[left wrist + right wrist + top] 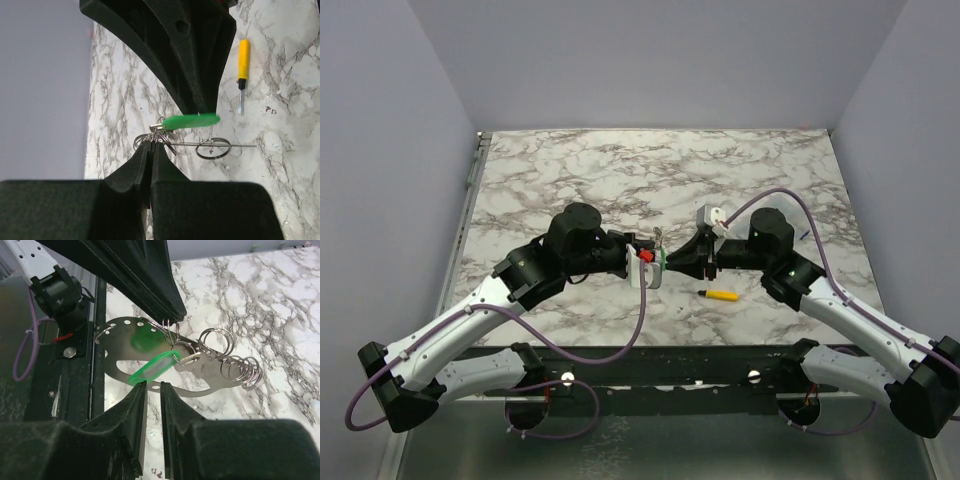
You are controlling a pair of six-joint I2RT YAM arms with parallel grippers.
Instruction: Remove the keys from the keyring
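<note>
Above the middle of the marble surface [620, 170], the left arm [520, 275] and right arm [800, 280] meet tip to tip, with the keyring [200, 382] between them and lifted off the surface.

1. Keyring: a flat, silvery metal plate with small holes along its edge. Several split rings [216, 340] hang from it. In the left wrist view the plate shows edge-on as a thin line, with one ring [213, 148] hanging from it.

2. Left jaws: closed, pinching small rings near the middle of the plate's edge. No gap shows between the fingertips [145, 157] in the left wrist view. The silvery pieces at this grip point are too tangled to tell keys from rings.

3. Green key [152, 367]: hangs from a ring near the middle of the plate. Its bright green head lies directly in front of the right arm's fingertips [140, 390] and touches them in the left wrist view.

4. Right jaws: nearly closed, with a narrow slit between the fingers. They do not pinch the green key.

5. Screwdriver [723, 296]: yellow-handled, lying flat on the surface near the right arm and apart from the keyring.
</note>
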